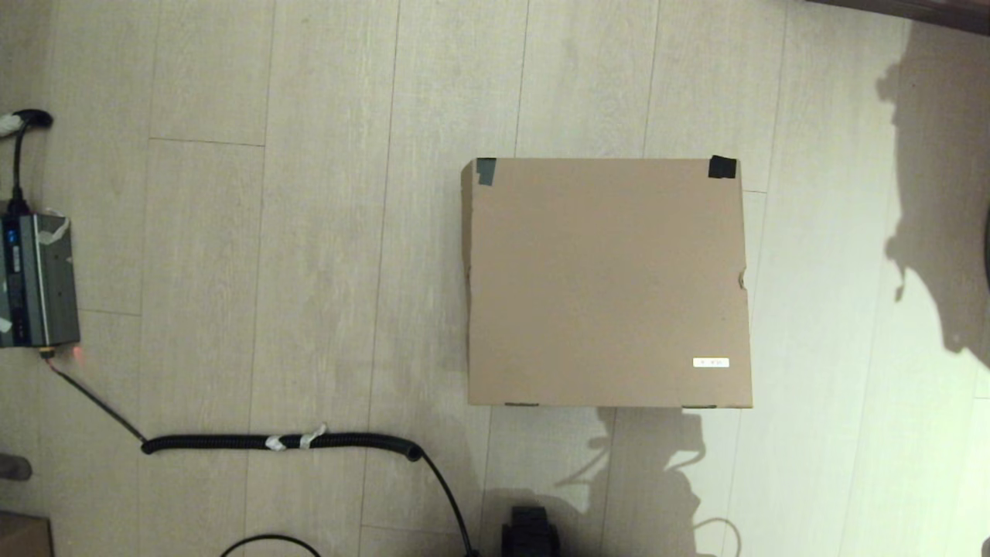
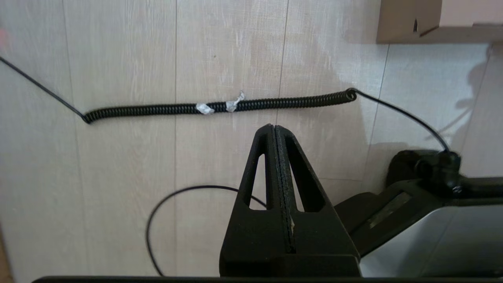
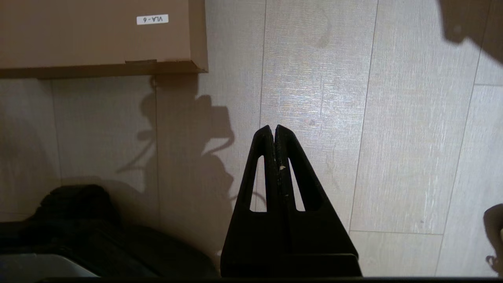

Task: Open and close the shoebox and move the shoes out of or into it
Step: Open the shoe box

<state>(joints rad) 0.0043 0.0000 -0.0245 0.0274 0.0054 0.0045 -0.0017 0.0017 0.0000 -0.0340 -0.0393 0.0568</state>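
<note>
Shoebox (image 1: 607,282): one large brown cardboard box, sitting on the pale wood-look floor (image 1: 309,232) a little right of centre in the head view, with its lid down flat. Two dark tape patches mark the far lid corners, one on the left corner (image 1: 485,170) and one on the right (image 1: 722,166). One small white label (image 1: 711,362) sits near the lid's near right corner; the right wrist view shows the same label (image 3: 152,19). No shoe shows in any view.

Near the box's front edge, a black part of the robot (image 1: 530,532) shows at the bottom of the head view. To the box's left, one black coiled cable (image 1: 282,442) lies stretched across the floor, wrapped with two bits of white tape at its middle. Its thin lead runs on to one grey electronic unit (image 1: 35,282) at the far left edge, well apart from the box.

Neither gripper touches the box. The left gripper (image 2: 274,127) hangs above the floor just short of the coiled cable, its two fingers pressed together on nothing. The right gripper (image 3: 274,129) hangs above bare floor near the box's near right corner, its two fingers likewise pressed together and empty.
</note>
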